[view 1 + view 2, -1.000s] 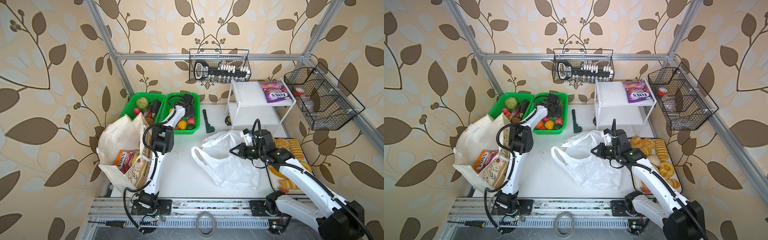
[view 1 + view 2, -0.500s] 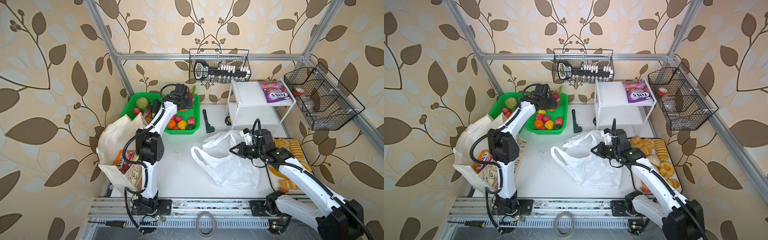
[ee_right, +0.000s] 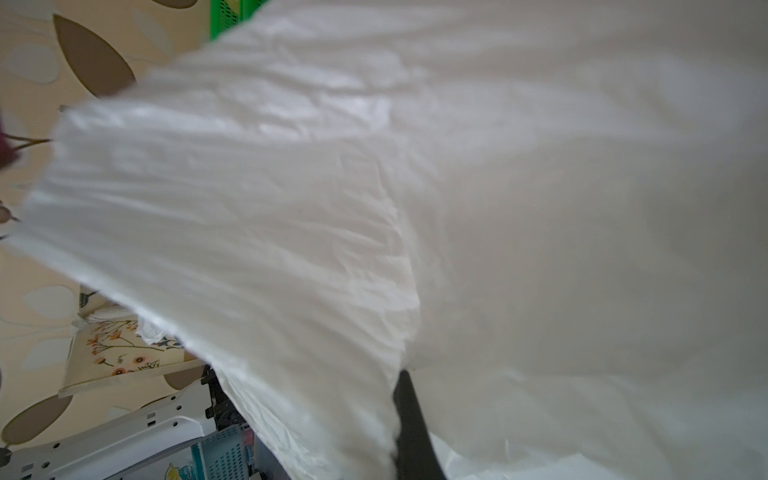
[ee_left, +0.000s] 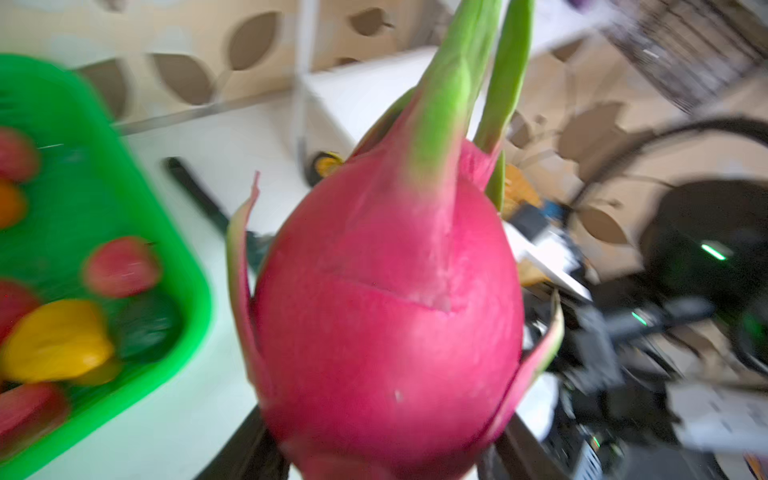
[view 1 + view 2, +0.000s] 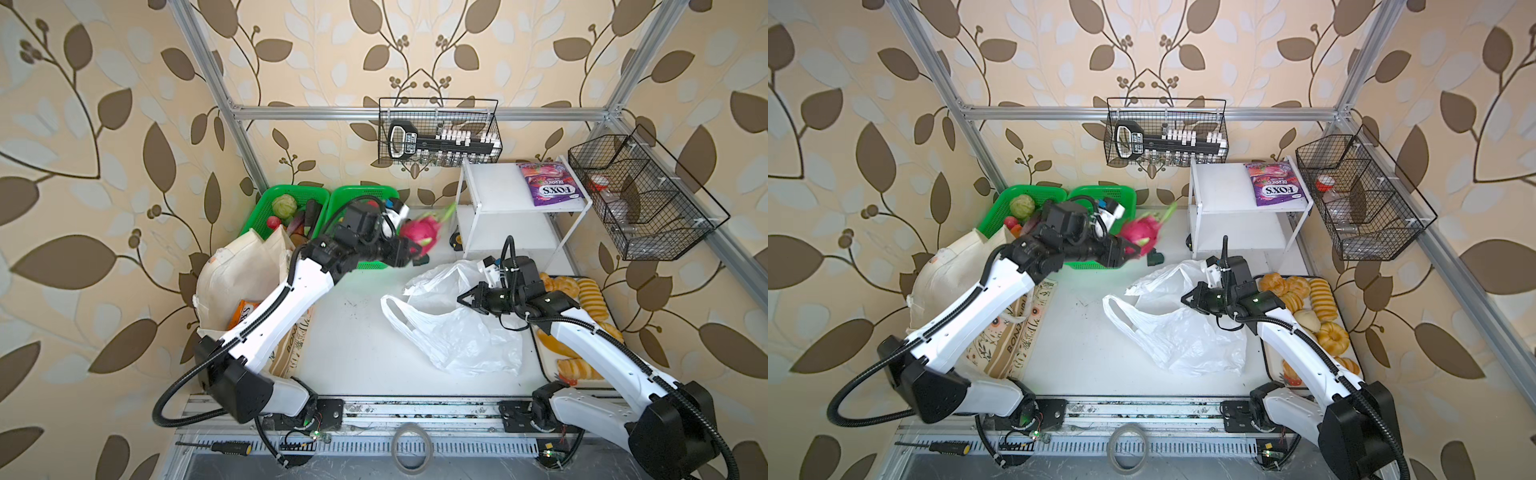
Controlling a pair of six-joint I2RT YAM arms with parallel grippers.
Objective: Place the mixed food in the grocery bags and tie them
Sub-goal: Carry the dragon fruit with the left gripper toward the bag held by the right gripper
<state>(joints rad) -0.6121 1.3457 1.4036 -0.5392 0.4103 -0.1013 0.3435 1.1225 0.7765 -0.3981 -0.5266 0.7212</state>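
Dragon fruit [image 5: 420, 232] pinched in my left pincer [image 5: 409, 250] above counter [image 5: 353, 332]; right pincer [image 5: 462, 298] pressed together on white plastic bag [image 5: 457, 338].

Bare table [image 5: 353, 340] passable between tote [image 5: 241, 270] and plastic bag [image 5: 457, 336]; white shelf [image 5: 494, 187] behind bag.
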